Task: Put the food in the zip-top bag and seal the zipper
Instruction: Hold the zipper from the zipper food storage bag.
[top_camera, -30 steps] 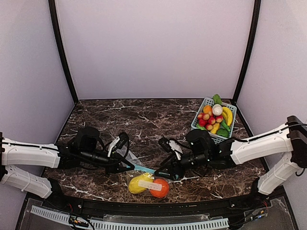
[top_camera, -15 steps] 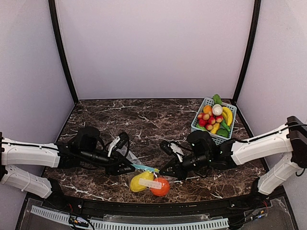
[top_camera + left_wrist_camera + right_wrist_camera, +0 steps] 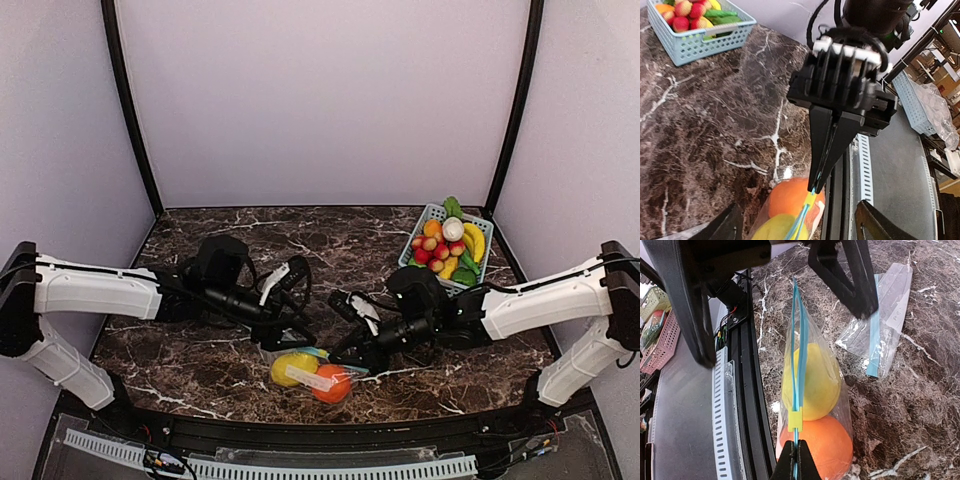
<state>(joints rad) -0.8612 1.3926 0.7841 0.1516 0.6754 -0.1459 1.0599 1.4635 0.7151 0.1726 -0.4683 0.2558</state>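
Observation:
The zip-top bag [image 3: 312,374] lies near the table's front edge and holds two of the food pieces, a yellow oblong [image 3: 812,382] and an orange ball [image 3: 822,450]. My right gripper [image 3: 796,452] is shut on the bag's blue zipper strip [image 3: 798,340], just behind the yellow slider [image 3: 795,420]. Past the slider the two blue tracks stand slightly apart. My left gripper [image 3: 800,230] is open above the bag's other end, one finger on each side, touching nothing. In the top view the right gripper [image 3: 352,362] sits at the bag's right end.
A blue basket [image 3: 447,262] with several more toy fruits and vegetables stands at the back right. A second, empty zip bag [image 3: 885,325] lies flat on the marble behind the filled one. The black table rail [image 3: 747,405] runs close beside the bag.
My right gripper closed on the zipper strip. My left gripper let go of the strip's other end, opened wide, and the left arm swung right and up over the bag.

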